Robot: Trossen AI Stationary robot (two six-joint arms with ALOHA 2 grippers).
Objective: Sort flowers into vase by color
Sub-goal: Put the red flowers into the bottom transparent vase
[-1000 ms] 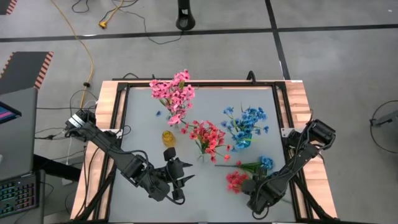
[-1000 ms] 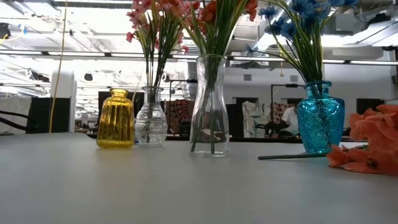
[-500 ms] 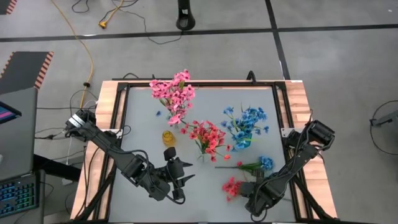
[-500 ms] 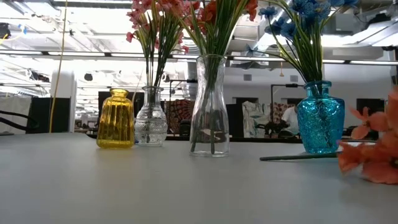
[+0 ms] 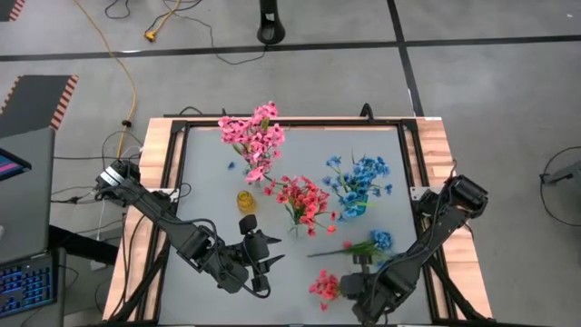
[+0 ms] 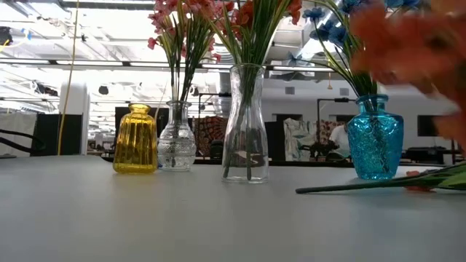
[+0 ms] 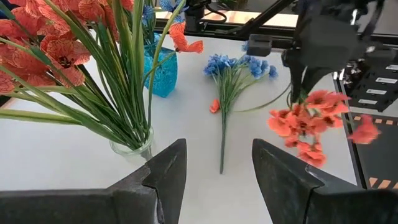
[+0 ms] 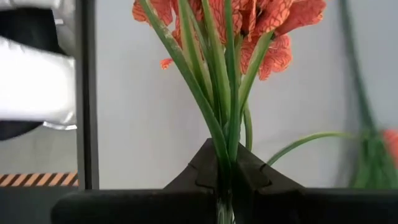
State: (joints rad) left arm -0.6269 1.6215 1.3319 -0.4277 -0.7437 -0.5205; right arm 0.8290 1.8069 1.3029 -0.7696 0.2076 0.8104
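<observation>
Lifted off the table since a second ago: the coral-red spray (image 5: pixel 324 287), its stems pinched tight between the fingers of the right gripper (image 8: pixel 224 180), carried toward the near edge and clear of the blue spray (image 5: pixel 368 244) left lying flat. Waited near the table's front, jaws apart and empty: the left gripper (image 7: pixel 217 163). Probably bound next for the clear vase (image 6: pixel 245 124) already holding coral-red blossoms.

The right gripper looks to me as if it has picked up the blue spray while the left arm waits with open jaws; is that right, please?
Not quite. The right gripper is shut on the coral-red spray, as the right wrist view shows. The blue spray lies on the table. The left gripper does wait with open jaws.
</observation>
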